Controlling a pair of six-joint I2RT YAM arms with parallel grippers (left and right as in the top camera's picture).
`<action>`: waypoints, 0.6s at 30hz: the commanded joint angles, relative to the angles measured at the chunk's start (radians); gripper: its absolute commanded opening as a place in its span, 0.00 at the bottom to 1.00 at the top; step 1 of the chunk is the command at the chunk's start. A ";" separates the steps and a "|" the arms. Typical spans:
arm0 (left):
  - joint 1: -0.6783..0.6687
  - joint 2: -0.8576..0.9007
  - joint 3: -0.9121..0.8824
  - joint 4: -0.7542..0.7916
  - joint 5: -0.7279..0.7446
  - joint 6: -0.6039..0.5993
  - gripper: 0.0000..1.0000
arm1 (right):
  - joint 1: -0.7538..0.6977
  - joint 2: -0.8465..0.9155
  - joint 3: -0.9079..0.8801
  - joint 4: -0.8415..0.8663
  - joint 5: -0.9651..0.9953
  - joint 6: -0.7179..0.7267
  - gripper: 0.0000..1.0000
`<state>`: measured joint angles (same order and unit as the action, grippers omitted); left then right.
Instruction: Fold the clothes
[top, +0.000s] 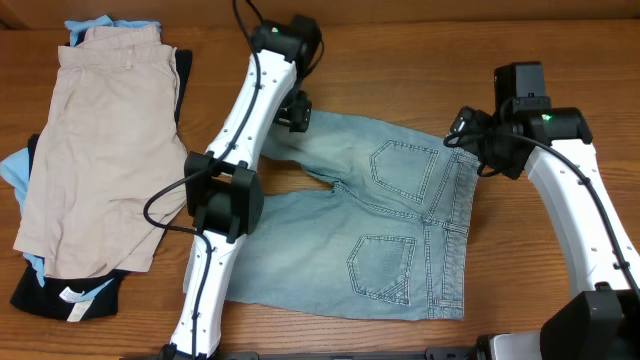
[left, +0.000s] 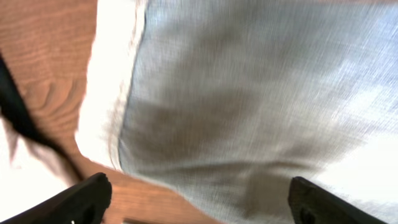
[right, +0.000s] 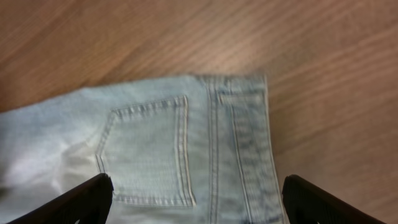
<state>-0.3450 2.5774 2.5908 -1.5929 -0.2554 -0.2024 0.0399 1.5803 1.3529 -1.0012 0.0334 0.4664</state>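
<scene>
The light-blue denim shorts (top: 380, 225) lie flat on the table, back pockets up, waistband to the right, legs to the left. My left gripper (top: 293, 112) hovers open over the far leg's cuff end. The left wrist view shows that leg's cloth (left: 249, 99) and its pale cuff between the open fingers (left: 199, 202). My right gripper (top: 470, 150) hovers open over the far corner of the waistband. The right wrist view shows a back pocket (right: 149, 149) and the waistband (right: 249, 143) between the open fingers (right: 196, 199). Neither gripper holds anything.
A pile of other clothes lies at the left: beige khaki shorts (top: 100, 140) on top, a light-blue piece (top: 20, 170) and a black garment (top: 50, 295) beneath. The left arm's body (top: 225, 195) crosses over the shorts' leg ends. Bare wooden table (top: 400, 60) lies beyond the shorts.
</scene>
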 joint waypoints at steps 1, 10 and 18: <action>0.046 -0.016 0.032 0.089 0.180 0.082 0.95 | -0.002 0.016 -0.019 0.037 0.010 -0.026 0.91; 0.086 -0.013 0.014 0.233 0.327 0.301 0.58 | -0.002 0.067 -0.019 0.056 0.011 -0.030 0.91; 0.080 -0.013 -0.080 0.256 0.325 0.272 0.08 | -0.002 0.070 -0.019 0.065 0.011 -0.055 0.91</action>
<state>-0.2554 2.5774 2.5664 -1.3418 0.0498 0.0727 0.0399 1.6489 1.3388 -0.9417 0.0334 0.4397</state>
